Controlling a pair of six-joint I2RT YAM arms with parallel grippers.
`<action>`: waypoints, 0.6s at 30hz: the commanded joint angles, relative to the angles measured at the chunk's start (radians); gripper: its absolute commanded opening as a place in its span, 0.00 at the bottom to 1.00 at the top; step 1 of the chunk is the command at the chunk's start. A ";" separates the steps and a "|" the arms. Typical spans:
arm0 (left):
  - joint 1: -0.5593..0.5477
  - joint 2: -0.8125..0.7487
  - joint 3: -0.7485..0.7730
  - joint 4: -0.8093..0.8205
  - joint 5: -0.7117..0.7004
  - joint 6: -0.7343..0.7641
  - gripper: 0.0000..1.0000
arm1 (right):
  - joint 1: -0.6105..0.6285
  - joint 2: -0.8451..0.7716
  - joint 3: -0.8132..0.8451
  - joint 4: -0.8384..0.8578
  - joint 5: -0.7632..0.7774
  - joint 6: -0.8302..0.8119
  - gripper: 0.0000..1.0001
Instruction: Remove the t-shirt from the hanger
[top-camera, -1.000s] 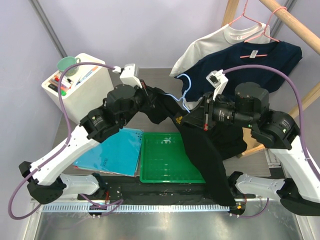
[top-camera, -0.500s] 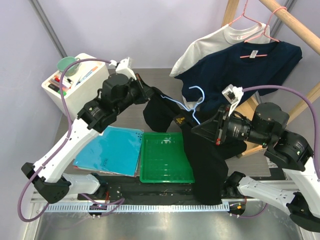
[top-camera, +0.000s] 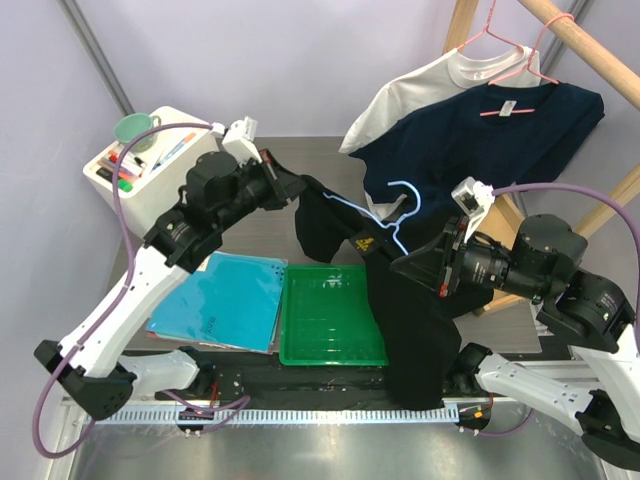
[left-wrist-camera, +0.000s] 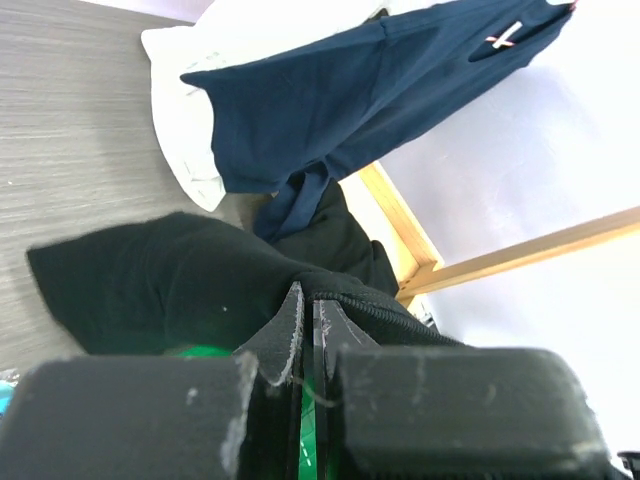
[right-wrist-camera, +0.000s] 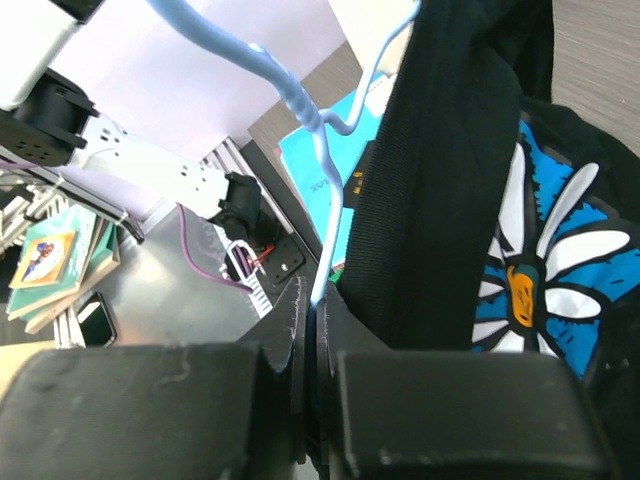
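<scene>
Arms both raised off the grey table (top-camera: 260, 235), black t-shirt with a blue-and-white flower print (top-camera: 412, 320) strung between them

Left arm reaches up and right from its base, elbow bent, wrist pointing right. Left gripper (top-camera: 290, 187) is clamped on a fold of the black cloth; the wrist view shows the fabric pinched between closed fingers (left-wrist-camera: 270, 345)

Right arm has its elbow high at the right and its forearm aimed left and slightly down. Right gripper (top-camera: 400, 266) is closed on the light blue wire hanger (top-camera: 398, 196), whose wire runs straight into the pinch in the wrist view (right-wrist-camera: 318, 290)

Hanger hook stands clear above the shirt, and one wire arm lies across the cloth toward the left gripper

Shirt body hangs from the right gripper, past the green plastic tray (top-camera: 325, 320) and over the near table edge
</scene>
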 joint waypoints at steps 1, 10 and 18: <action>0.068 -0.096 -0.041 0.173 -0.191 0.044 0.00 | 0.015 -0.067 -0.030 -0.058 -0.101 -0.018 0.01; 0.068 -0.055 0.075 0.008 -0.265 0.008 0.00 | 0.016 -0.050 -0.057 -0.123 -0.074 -0.092 0.01; 0.066 -0.096 0.074 -0.047 -0.323 -0.009 0.00 | 0.015 -0.052 -0.111 -0.110 0.130 -0.113 0.01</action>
